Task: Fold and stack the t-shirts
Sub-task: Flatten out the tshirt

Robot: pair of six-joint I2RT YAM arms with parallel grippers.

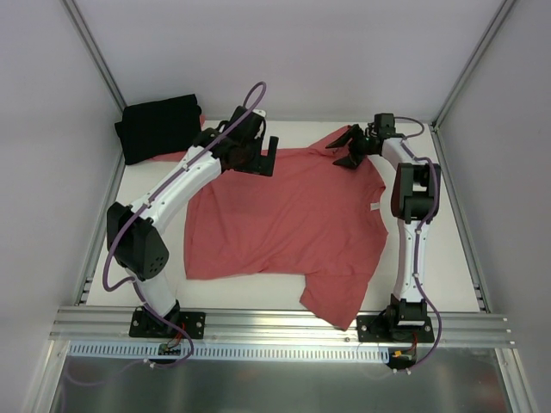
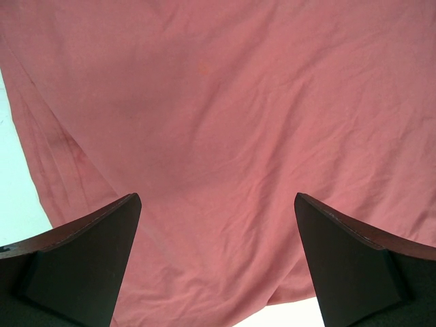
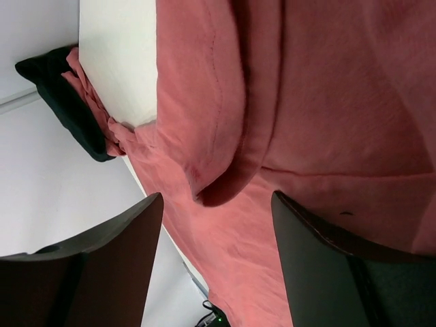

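Note:
The coral-red t-shirt (image 1: 284, 219) lies spread and wrinkled across the middle of the white table, with its white neck label (image 1: 374, 206) at the right edge. The black t-shirt (image 1: 159, 127) lies folded in the far left corner; it also shows in the right wrist view (image 3: 61, 102). My left gripper (image 1: 261, 156) is open over the red shirt's far left edge, with only red cloth (image 2: 225, 102) between its fingers (image 2: 216, 197). My right gripper (image 1: 349, 146) is open over the far right corner, above a folded-over hem (image 3: 225, 122), holding nothing (image 3: 216, 196).
A bit of red cloth (image 1: 169, 157) peeks from under the black t-shirt. White enclosure walls (image 1: 284, 52) stand close at the back and sides. An aluminium rail (image 1: 284, 325) runs along the near edge. Bare table (image 1: 439, 258) shows right of the red shirt.

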